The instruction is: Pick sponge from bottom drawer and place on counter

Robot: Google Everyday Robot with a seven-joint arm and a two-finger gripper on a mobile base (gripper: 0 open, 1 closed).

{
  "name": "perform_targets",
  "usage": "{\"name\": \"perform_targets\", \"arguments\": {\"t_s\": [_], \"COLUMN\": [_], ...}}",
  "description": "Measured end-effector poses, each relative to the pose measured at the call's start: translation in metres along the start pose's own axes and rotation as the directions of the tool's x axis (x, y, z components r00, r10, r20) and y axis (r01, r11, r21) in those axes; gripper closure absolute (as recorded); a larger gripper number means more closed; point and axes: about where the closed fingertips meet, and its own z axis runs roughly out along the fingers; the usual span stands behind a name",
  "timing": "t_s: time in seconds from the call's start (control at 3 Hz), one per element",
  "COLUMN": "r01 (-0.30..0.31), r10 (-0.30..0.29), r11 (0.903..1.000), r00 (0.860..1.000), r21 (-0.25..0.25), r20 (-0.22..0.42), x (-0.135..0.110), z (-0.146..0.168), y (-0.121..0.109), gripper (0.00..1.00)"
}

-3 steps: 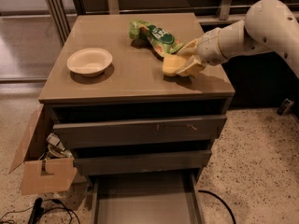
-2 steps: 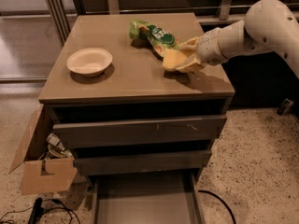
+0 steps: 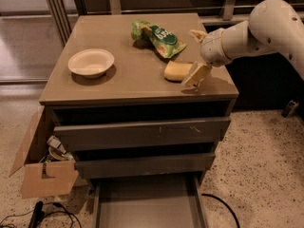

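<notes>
Camera view: pale yellow soft sponge [image 3: 176,71] lies on the glossy tan-grey counter [image 3: 118,80], right of centre, just beside the lower finger of the two-finger gripper [image 3: 191,57]. Gripper jaws stand wide apart, holding nothing. White arm [image 3: 266,23] enters from the upper right, wrist pointing left. Print on the green snack bag [image 3: 157,37] is unreadable. Grey-brown bottom drawer [image 3: 147,208] stands open at lower centre.

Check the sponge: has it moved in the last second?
Yes, slightly: the sponge now lies a bit nearer the counter front edge, farther from the snack bag. The gripper, at its right, has opened off it.
</notes>
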Motion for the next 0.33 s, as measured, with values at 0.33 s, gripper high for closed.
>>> {"name": "perform_targets", "arguments": {"t_s": [0.33], "r01": [0.0], "r10": [0.0], "r11": [1.0], "r00": [1.0], "r21": [0.0], "r20": [0.0], "x": [0.0], "z": [0.0], "y": [0.0], "gripper": [0.0]}}
